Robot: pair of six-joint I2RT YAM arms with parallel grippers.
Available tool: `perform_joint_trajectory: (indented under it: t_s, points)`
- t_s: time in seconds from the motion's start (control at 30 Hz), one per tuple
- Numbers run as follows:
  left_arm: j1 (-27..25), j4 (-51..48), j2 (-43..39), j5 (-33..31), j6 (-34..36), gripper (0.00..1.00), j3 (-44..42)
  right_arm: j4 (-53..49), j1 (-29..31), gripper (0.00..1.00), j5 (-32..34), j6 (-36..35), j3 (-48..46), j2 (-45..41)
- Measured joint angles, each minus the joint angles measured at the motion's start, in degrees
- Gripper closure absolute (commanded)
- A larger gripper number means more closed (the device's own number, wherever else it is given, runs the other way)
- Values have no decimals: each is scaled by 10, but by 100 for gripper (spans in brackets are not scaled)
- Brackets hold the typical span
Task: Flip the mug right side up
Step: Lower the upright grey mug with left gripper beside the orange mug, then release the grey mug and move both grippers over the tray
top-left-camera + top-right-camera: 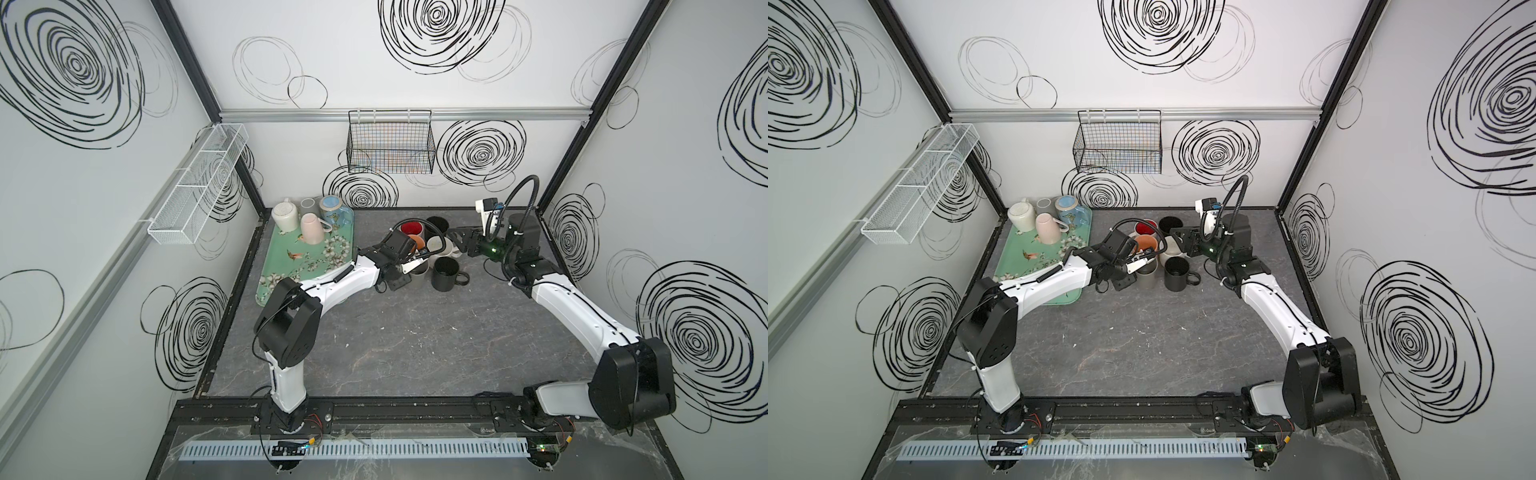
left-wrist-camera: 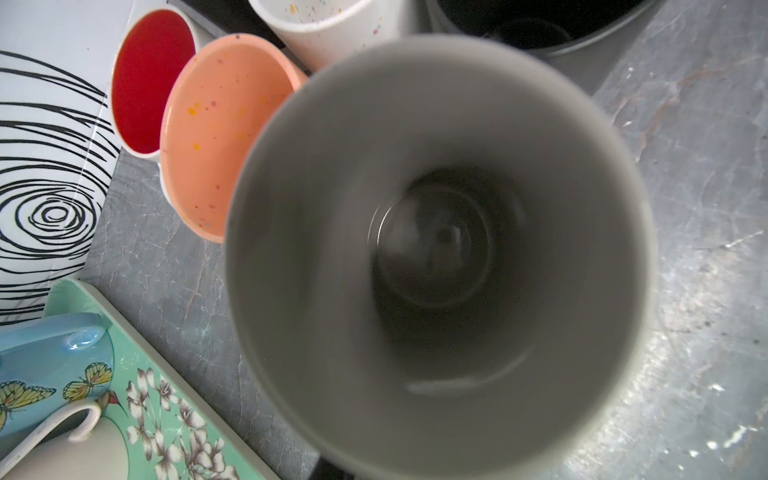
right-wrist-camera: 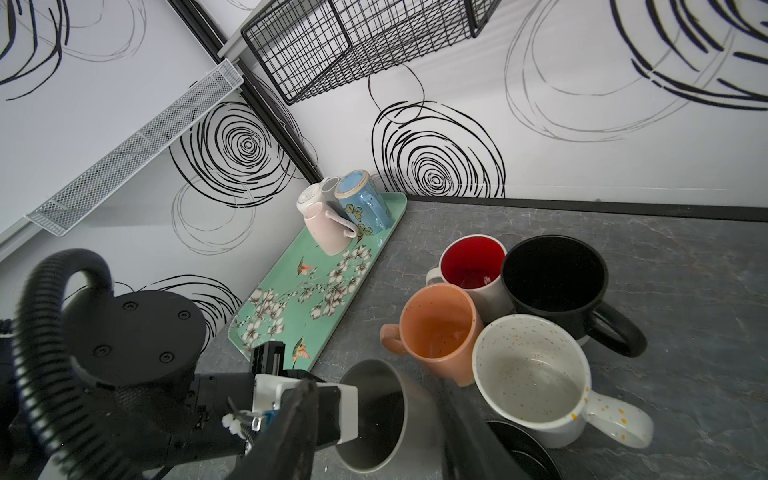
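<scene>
Plain grey mug (image 1: pixel 419 276), empty, upright, mouth facing up, at six o'clock of the orange mug (image 1: pixel 417 242), just beside it.

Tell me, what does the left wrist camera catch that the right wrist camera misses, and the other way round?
Only the left wrist view looks straight down the grey mug to its bottom. Only the right wrist view shows the black wire basket, the white mesh shelf and the left arm. Both show the grey mug, orange mug, red-lined mug, speckled white mug, blue butterfly mug and green floral tray.
</scene>
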Motion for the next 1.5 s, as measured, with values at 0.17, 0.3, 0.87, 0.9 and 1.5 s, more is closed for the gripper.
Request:
perform_joint_trajectory:
  t_s: [0.17, 0.3, 0.87, 0.9, 1.5]
  points:
    - [0, 1, 15, -2, 3, 92, 5, 0, 0, 51, 0, 3, 0, 2]
    - [0, 8, 27, -5, 3, 83, 6, 0, 0, 51, 0, 6, 0, 4]
    - [8, 56, 32, -5, -27, 45, 16, -1, 0, 52, -1, 15, 0, 17]
    - [10, 56, 29, -4, -28, 45, 16, -1, 0, 52, -1, 16, 0, 18]
    - [196, 98, -139, 56, -141, 28, 9, -42, 131, 53, 54, -12, 113, 130]
